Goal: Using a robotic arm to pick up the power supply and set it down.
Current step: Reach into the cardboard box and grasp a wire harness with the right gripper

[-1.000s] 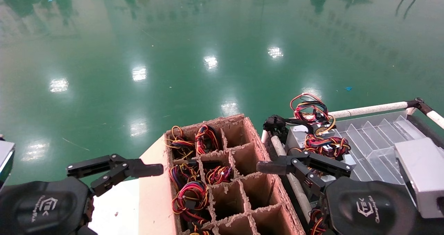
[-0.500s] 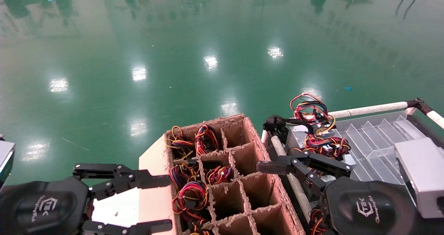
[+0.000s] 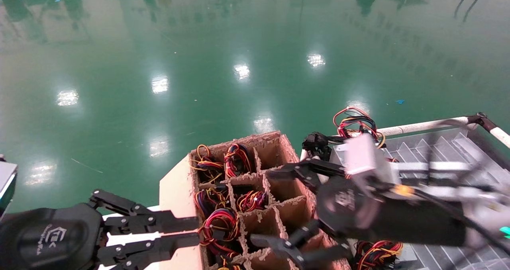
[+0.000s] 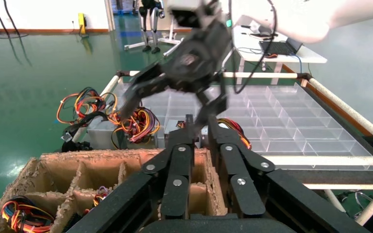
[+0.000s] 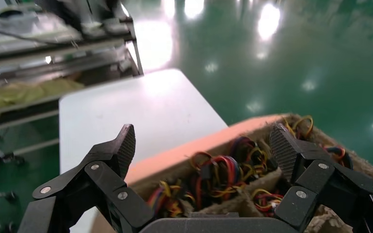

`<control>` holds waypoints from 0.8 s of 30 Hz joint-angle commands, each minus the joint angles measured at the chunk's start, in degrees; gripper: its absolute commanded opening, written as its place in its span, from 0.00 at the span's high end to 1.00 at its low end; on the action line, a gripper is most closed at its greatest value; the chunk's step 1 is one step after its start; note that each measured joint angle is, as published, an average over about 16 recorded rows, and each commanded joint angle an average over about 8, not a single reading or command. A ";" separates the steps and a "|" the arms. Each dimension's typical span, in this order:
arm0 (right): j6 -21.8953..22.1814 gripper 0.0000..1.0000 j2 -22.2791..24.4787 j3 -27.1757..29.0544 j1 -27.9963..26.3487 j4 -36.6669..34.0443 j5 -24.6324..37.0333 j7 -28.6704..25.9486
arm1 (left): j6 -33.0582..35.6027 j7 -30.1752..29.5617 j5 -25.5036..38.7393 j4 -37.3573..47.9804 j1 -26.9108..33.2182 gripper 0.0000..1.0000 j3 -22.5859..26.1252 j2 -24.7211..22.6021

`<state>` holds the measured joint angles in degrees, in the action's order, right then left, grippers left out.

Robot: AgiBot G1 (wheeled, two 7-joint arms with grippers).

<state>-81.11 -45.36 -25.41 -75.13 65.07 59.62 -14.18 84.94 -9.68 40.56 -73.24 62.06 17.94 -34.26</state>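
Observation:
Several power supplies stand in the cells of a divided cardboard box [image 3: 283,143], showing mostly as red, yellow and black wire bundles [image 3: 220,222]. My right gripper [image 3: 275,208] hangs wide open over the box's right-hand cells, holding nothing. In the right wrist view its open fingers frame the wire bundles [image 5: 218,170] below the right gripper [image 5: 204,145]. Another silver power supply [image 4: 102,137] with looped wires sits in the clear tray. My left gripper [image 3: 197,230] is low at the box's left side, fingers together and empty. The left wrist view has the left gripper [image 4: 200,124] pointing across the box.
A clear plastic compartment tray [image 3: 438,146] inside a white pipe frame [image 3: 422,124] lies right of the box. A white table top [image 5: 141,107] lies on the box's left side. Glossy green floor [image 3: 239,63] stretches beyond.
My right arm has swung left from the tray to above the cardboard box, jaws spread wide. My left gripper opened half a second ago and has since closed.

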 commanded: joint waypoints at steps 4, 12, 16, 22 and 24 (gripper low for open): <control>0.40 0.00 -5.29 -3.77 -5.49 -6.97 6.73 1.08 | 0.00 0.01 -0.01 0.00 0.00 1.00 0.01 0.00; 3.43 0.18 -12.65 -8.90 -11.95 -17.52 17.34 6.31 | -0.01 0.01 -0.02 0.00 0.01 1.00 0.03 0.01; 5.04 0.67 -15.68 -11.39 -14.37 -21.58 22.16 8.34 | -0.01 0.02 -0.02 0.00 0.01 0.90 0.04 0.01; 6.54 1.00 -19.02 -13.56 -16.58 -26.33 26.14 10.96 | -0.02 0.02 -0.03 0.00 0.01 0.38 0.05 0.02; 6.54 1.00 -19.71 -13.82 -17.08 -27.76 26.52 11.78 | -0.02 0.03 -0.03 0.00 0.01 0.21 0.05 0.02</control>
<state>-74.89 -64.78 -39.05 -92.14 37.32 85.77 -2.42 84.92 -9.66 40.52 -73.23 62.08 18.00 -34.25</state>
